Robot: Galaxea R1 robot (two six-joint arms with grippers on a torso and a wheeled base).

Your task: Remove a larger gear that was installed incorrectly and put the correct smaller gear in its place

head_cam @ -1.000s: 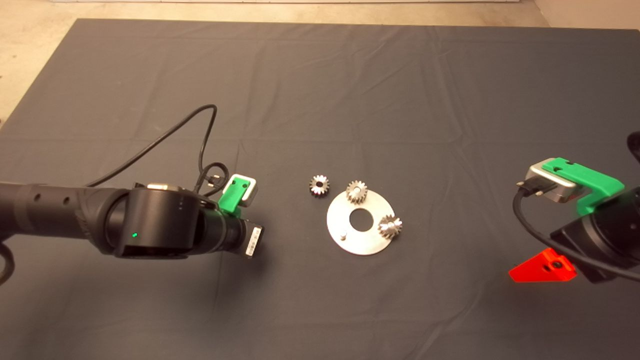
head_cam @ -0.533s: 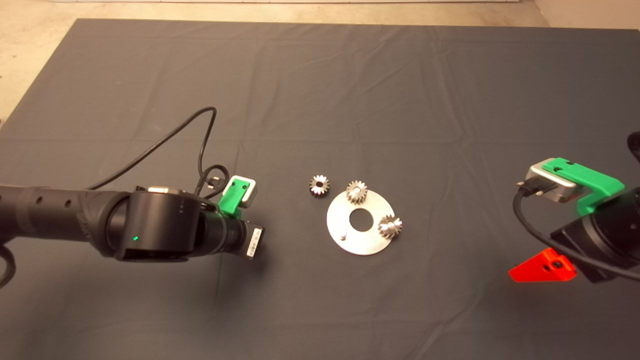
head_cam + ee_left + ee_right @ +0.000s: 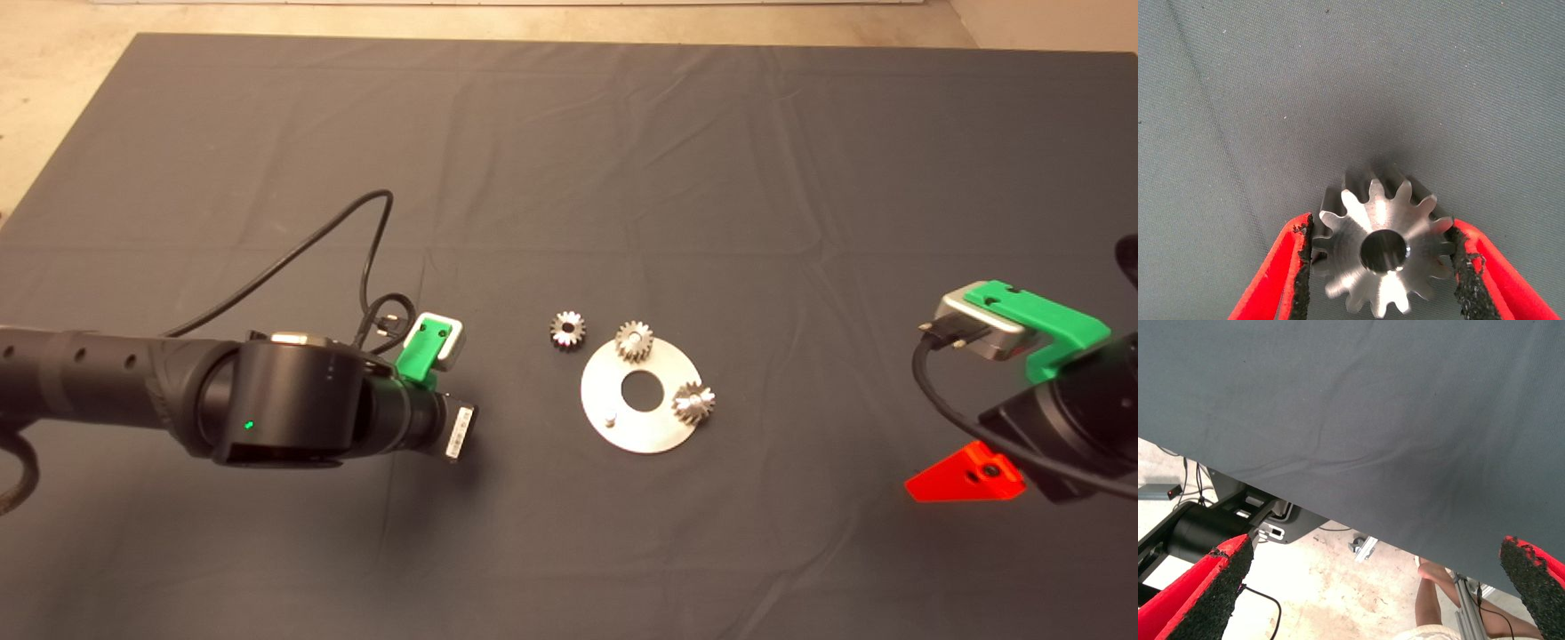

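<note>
The left gripper [image 3: 1381,267] clamps a shiny gear [image 3: 1383,248] — long teeth, dark centre hole — while the right gripper [image 3: 1381,587] waits spread wide, its fingertips cut off.

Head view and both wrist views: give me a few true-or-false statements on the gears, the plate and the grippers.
1. The left gripper holds a shiny silver metal gear between its red fingers. True.
2. The round silver metal plate carries three gears. False: two sit on it, a short-toothed gear and a star-toothed gear; a third loose gear lies on the dark mat beside it.
3. The plate's small peg stands bare. True.
4. The right gripper hangs over the plate. False: it waits at the mat's right edge, open and empty.
</note>
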